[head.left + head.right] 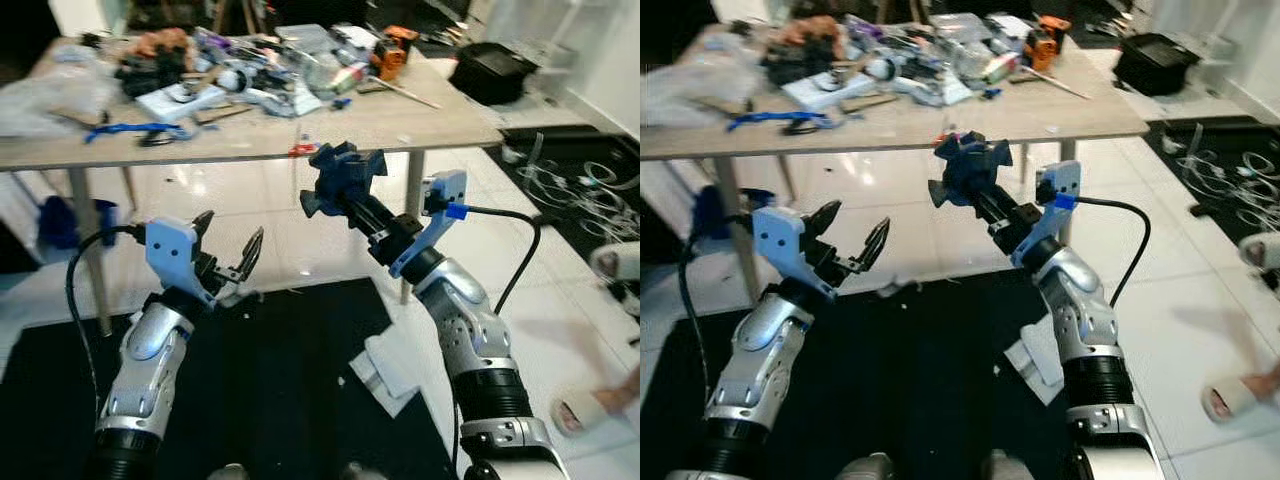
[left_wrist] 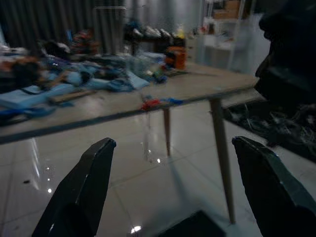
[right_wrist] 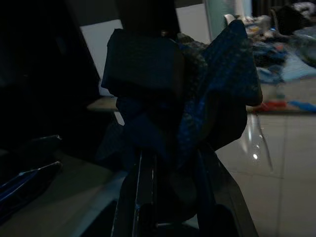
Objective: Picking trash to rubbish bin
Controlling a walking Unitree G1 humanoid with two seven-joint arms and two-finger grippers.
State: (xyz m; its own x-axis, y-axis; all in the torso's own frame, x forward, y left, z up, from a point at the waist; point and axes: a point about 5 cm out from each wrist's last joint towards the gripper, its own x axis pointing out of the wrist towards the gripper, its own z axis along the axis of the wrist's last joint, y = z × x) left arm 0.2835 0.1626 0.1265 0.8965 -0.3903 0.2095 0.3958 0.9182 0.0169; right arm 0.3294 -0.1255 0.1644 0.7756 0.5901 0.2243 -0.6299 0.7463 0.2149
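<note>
Glossy white tiles and a black mat (image 1: 270,380) fill the lower frame, with a pale scrap of paper (image 1: 392,368) at the mat's right edge. At lower left, the left claw (image 1: 228,250) hangs over the mat with its fingers spread apart, gripping nothing. Toward the centre, the right claw (image 1: 335,185) is raised and clamped on a crumpled dark blue piece of trash (image 1: 342,172). Farther back, a cluttered wooden tabletop (image 1: 400,120) spans the upper frame.

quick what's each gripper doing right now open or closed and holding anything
Left gripper: open, fingers spread, holding nothing.
Right gripper: closed on a crumpled dark blue wrapper.
</note>
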